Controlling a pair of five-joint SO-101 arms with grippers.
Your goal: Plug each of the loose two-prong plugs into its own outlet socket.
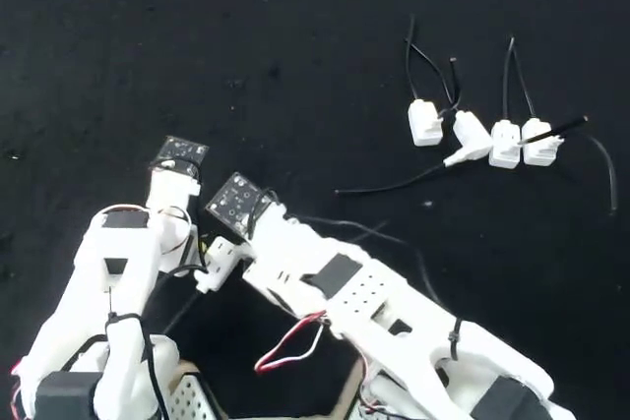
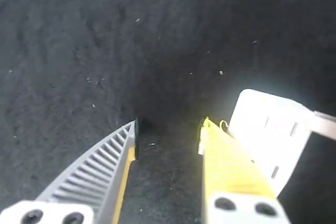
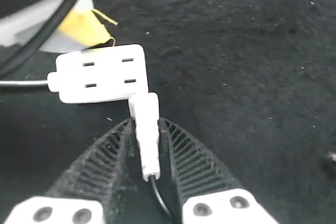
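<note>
The right pincer (image 3: pixel 146 125) is being held closed on a white plug (image 3: pixel 145 107), whose front end is being held against a corner of the outlet block (image 3: pixel 100 72), off the slots, near the arms' edge of the surface (image 1: pixel 315 66). The left pincer (image 2: pixel 169 124), open, is being held just beside the block without gripping it. A push now is judged likely to slide the unbraced block away, so that the prongs miss.

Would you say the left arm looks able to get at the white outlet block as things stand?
Probably yes: the outlet block lies just beside the left end effector, outside its open jaws, with nothing between. The right end effector, shut on a plug at the block's edge, may crowd it.
</note>
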